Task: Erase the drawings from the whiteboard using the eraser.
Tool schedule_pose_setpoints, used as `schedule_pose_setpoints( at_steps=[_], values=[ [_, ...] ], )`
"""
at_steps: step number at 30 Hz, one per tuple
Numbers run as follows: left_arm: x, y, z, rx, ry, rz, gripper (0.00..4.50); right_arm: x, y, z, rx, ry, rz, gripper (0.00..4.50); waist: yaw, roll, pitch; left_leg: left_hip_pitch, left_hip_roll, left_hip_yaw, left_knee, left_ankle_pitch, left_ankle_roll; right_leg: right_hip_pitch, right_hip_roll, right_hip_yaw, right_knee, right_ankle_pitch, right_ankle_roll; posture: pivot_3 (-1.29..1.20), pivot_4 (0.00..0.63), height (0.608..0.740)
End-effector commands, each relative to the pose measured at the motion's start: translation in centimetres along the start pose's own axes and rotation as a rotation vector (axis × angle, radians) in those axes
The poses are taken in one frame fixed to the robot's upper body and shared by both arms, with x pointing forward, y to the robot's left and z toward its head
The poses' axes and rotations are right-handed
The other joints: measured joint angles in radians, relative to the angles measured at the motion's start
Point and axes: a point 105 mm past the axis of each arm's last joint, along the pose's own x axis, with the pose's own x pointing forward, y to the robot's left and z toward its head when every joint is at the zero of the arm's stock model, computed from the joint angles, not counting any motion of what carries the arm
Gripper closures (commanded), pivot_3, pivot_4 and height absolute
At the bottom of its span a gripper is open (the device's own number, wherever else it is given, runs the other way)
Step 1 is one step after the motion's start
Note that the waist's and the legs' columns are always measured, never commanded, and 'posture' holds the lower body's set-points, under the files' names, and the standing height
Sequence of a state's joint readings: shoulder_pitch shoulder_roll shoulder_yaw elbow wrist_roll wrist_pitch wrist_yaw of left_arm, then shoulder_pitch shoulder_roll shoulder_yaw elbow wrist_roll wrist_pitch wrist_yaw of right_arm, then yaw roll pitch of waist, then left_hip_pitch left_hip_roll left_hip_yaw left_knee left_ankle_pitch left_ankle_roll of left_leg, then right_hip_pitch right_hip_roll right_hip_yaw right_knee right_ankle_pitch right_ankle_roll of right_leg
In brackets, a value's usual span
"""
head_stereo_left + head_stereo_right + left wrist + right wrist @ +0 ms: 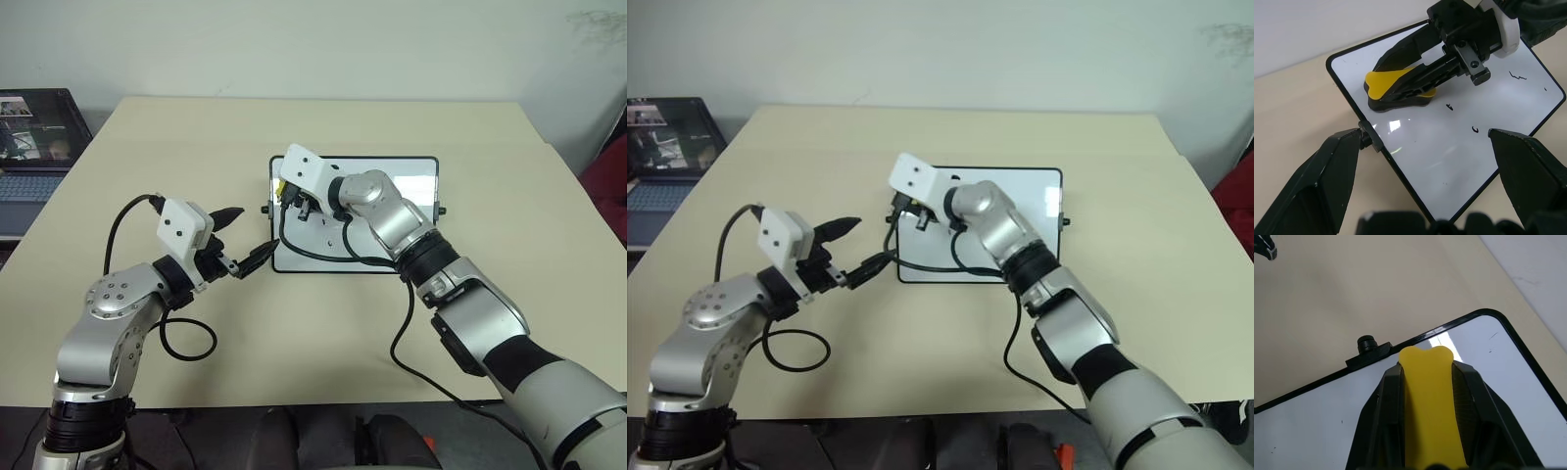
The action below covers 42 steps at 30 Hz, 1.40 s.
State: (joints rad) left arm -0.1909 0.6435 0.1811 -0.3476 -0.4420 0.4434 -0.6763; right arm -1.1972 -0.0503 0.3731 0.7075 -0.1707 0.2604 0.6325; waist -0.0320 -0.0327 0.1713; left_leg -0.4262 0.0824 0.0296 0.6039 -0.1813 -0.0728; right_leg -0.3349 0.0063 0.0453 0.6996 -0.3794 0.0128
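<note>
The whiteboard (411,181) lies flat in the middle of the beige table, black-framed, with a small knob (1366,342) on its short side. My right gripper (285,192) is shut on the yellow eraser (1392,81), whose dark underside is down at the board's far left corner. I cannot tell whether it touches the board. Small dark drawings, a zigzag (1516,76) and a curl (1475,129), dot the board further in. My left gripper (249,236) hovers open beside the board's near left corner, holding nothing.
A laptop (34,137) with a lit screen stands beyond the table's left edge. Black cables (186,338) loop from both wrists over the table. A red object (612,186) lies past the right edge.
</note>
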Motion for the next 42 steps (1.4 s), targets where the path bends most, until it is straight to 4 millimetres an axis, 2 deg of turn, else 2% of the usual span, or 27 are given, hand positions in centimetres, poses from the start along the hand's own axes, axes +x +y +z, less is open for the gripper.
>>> schedule_pose_setpoints(
  at_steps=[1,4,15,19,30,36,38,42],
  values=[
    [0.2,-0.2,1.0,0.038,-0.039,-0.012,0.00,-1.2,-2.7,3.6,-0.019,-0.102,-0.093,3.51,0.000,0.000,0.000,0.000,0.000,0.000,0.000,0.000,0.000,0.000,0.000,0.000,-0.001,0.000,0.000,0.00,0.150,0.740],
    [0.2,-0.3,1.0,0.038,-0.039,-0.015,0.00,-1.3,-3.5,4.5,-0.038,-0.123,-0.135,3.51,0.000,0.000,0.000,-0.003,0.000,0.001,0.000,0.000,0.000,-0.002,0.000,0.000,-0.001,0.000,0.000,0.00,0.150,0.740],
    [0.3,-0.7,0.8,0.037,-0.034,-0.023,0.00,0.5,-2.4,3.0,-0.056,-0.079,-0.120,3.51,-0.001,0.000,0.000,-0.004,0.000,0.001,0.000,0.000,0.000,-0.004,0.000,0.001,-0.003,0.000,0.000,0.00,0.150,0.740],
    [0.3,-0.8,0.8,0.039,-0.033,-0.026,0.00,0.8,-2.2,0.9,-0.009,-0.024,-0.116,3.51,-0.003,0.000,0.000,-0.004,0.000,0.001,0.000,0.000,0.000,-0.004,0.000,0.001,-0.002,0.000,0.000,0.00,0.150,0.740],
    [0.4,-1.0,0.8,0.036,-0.035,-0.033,0.00,0.0,-0.8,-5.1,0.077,0.130,-0.033,3.51,0.002,-0.001,0.000,0.000,0.000,0.000,0.001,0.000,0.000,0.001,0.000,-0.001,0.000,0.000,0.000,0.00,0.150,0.740],
    [0.4,-1.0,0.8,0.036,-0.035,-0.035,0.00,-0.7,0.4,-7.1,0.123,0.167,0.022,3.51,0.002,-0.001,-0.001,0.010,0.000,0.000,0.001,0.000,0.000,0.008,0.000,-0.002,0.000,0.000,0.000,0.00,0.150,0.740],
    [0.4,-1.0,0.7,0.036,-0.034,-0.034,0.00,-0.9,1.0,-7.0,0.127,0.151,0.052,3.51,0.002,-0.002,-0.001,0.013,-0.001,0.000,0.001,0.000,0.000,0.010,-0.001,-0.002,-0.001,0.000,0.000,0.00,0.150,0.740],
    [0.4,-1.0,0.7,0.034,-0.034,-0.032,0.00,-1.5,0.2,-4.3,0.104,0.062,0.021,3.51,0.001,-0.001,-0.001,0.014,0.000,-0.001,0.001,0.000,0.000,0.015,-0.001,-0.002,-0.001,0.000,0.000,0.00,0.150,0.740]
  ],
)
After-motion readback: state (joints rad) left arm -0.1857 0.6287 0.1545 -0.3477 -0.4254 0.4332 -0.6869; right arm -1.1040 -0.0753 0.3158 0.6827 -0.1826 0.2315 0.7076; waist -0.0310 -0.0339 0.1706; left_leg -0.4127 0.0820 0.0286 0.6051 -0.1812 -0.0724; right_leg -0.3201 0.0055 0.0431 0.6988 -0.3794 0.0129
